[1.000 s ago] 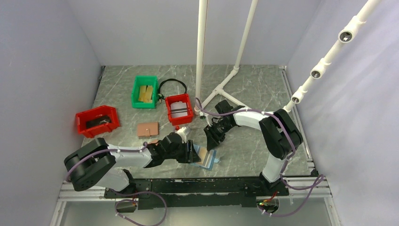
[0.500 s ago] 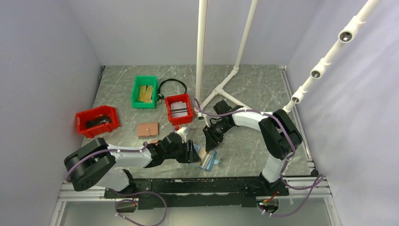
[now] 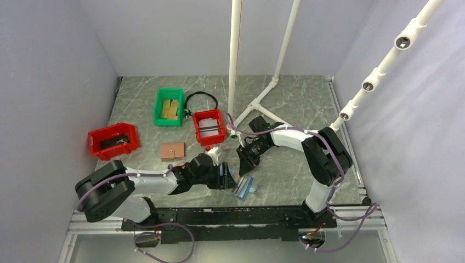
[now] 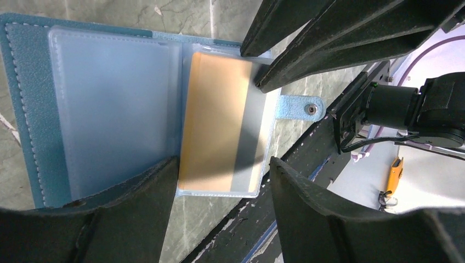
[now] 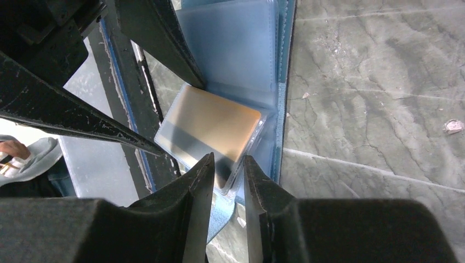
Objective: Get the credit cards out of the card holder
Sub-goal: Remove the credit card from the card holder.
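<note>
My right end effector (image 5: 227, 161), jaws nearly together, meets the edge of the gold-tan rectangular credit card (image 5: 211, 123); I cannot tell whether it pinches. My left end effector (image 4: 222, 164) is open, straddling the card's other end. The card sits in a clear plastic sleeve (image 4: 266, 126) of the blue folding leather card holder (image 4: 24, 82), which lies unfolded on the grey marbled tabletop (image 5: 373, 82).

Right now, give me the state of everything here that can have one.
Card holder: open, snap undone.
Credit card: inside a clear pocket.
Left jaws: open, over the holder.
Right jaws: nearly closed at the card's edge; grip unclear.
Green bin: holds tan cards.
</note>
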You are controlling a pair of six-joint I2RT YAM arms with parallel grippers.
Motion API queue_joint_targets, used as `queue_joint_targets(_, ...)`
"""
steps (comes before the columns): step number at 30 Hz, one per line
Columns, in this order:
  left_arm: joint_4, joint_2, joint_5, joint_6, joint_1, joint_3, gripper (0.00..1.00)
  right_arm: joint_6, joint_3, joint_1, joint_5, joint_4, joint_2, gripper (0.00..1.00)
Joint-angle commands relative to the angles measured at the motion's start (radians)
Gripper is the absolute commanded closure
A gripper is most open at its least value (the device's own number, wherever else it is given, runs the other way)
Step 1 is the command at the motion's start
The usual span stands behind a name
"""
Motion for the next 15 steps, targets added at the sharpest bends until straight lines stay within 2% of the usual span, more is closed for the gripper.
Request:
queue_joint_targets(1,-0.033,0.035,-0.017,0.029,-0.005,0.029,0.31,0.004,0.03,0.011,-0.092,-0.013,0.004,0.72)
queue_joint_targets(15,-0.094,0.06,-0.047,0.055,-0.022,0.074,0.27,0.013,0.034,0.01,-0.123,-0.012,0.018,0.77)
